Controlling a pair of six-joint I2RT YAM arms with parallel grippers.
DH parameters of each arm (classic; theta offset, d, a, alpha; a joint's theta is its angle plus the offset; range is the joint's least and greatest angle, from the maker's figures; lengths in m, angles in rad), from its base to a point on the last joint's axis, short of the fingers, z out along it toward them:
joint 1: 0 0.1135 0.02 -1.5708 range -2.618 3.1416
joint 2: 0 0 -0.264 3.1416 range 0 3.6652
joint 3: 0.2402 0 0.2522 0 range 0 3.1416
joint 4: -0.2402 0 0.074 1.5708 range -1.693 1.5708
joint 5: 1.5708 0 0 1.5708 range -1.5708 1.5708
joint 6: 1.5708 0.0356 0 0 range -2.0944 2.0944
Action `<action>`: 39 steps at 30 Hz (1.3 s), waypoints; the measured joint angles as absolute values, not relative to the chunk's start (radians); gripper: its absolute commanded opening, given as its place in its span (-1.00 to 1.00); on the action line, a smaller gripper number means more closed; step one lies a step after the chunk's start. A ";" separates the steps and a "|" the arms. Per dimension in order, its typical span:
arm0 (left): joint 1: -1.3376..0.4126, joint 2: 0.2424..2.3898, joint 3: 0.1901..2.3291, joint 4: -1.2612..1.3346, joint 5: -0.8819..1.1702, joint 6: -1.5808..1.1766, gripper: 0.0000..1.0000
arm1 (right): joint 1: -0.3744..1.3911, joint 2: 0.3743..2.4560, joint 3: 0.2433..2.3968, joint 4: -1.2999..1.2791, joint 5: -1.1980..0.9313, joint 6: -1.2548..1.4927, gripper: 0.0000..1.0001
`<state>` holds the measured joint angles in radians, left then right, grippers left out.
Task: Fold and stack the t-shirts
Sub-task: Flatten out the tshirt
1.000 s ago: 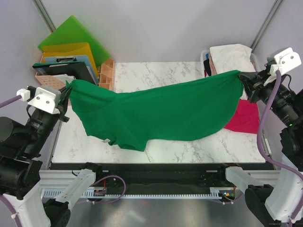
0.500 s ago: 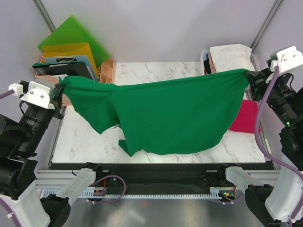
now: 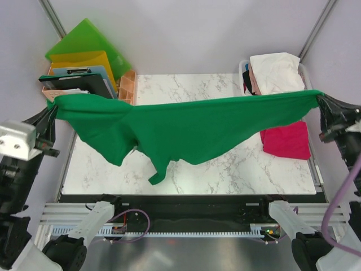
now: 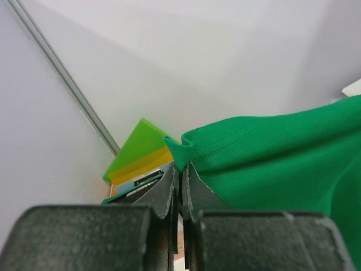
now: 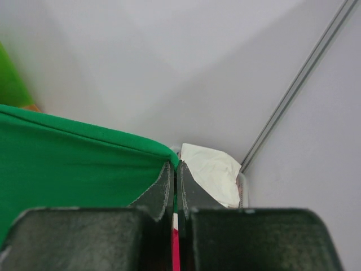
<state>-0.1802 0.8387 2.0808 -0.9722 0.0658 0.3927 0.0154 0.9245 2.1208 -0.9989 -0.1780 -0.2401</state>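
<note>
While left tool [image 4: 180,172] and right tool [image 5: 174,169] pinch the green t-shirt [image 3: 192,130], a white tee [image 3: 276,70] tops the bin [image 3: 242,66].

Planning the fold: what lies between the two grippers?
The green t-shirt, stretched from left gripper to right gripper above the table; top view shows it.

1. I see the left gripper [image 3: 54,107] farther out to the left and the right gripper [image 3: 321,100] farther right than a second ago.
2. The green t-shirt [image 3: 192,132] is now pulled tighter between them, its top edge nearly straight and less cloth sagging toward the table [image 3: 225,175].
3. The magenta t-shirt [image 3: 286,141] now lies mostly uncovered.
</note>
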 measured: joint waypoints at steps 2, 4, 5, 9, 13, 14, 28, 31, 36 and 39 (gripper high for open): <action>-0.159 0.820 2.104 -0.973 0.094 0.387 -0.96 | 0.015 0.891 2.132 -0.995 -0.178 -0.240 -1.00; -0.138 0.805 2.129 -0.972 0.119 0.382 -0.95 | 0.015 0.875 2.144 -0.988 -0.178 -0.240 -1.00; -0.129 0.799 2.141 -0.971 0.132 0.379 -0.96 | 0.015 0.872 2.150 -0.984 -0.178 -0.240 -1.00; -0.105 0.791 2.167 -0.970 0.167 0.369 -0.96 | 0.015 0.878 2.159 -0.980 -0.177 -0.240 -1.00; -0.102 0.800 2.166 -0.973 0.181 0.364 -0.96 | 0.016 0.900 2.163 -0.980 -0.176 -0.241 -1.00; -0.102 0.804 2.163 -0.971 0.185 0.364 -0.96 | 0.019 0.908 2.162 -0.979 -0.173 -0.241 -1.00; -0.102 1.078 1.762 -0.779 0.197 0.379 -0.96 | 0.044 1.161 1.650 -0.739 -0.156 -0.254 -1.00; -0.101 1.208 1.704 -0.746 0.205 0.380 -0.96 | 0.044 1.290 1.598 -0.712 -0.152 -0.268 -1.00; -0.101 1.427 1.711 -0.693 0.212 0.381 -0.96 | 0.044 1.564 1.698 -0.669 -0.135 -0.287 -1.00; -0.100 1.596 1.795 -0.666 0.213 0.380 -0.96 | 0.045 1.777 1.878 -0.655 -0.117 -0.292 -1.00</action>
<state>-0.0998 1.5963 1.7950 -0.6659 0.2127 0.3801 0.0452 1.7771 1.8778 -0.6548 -0.1169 -0.2924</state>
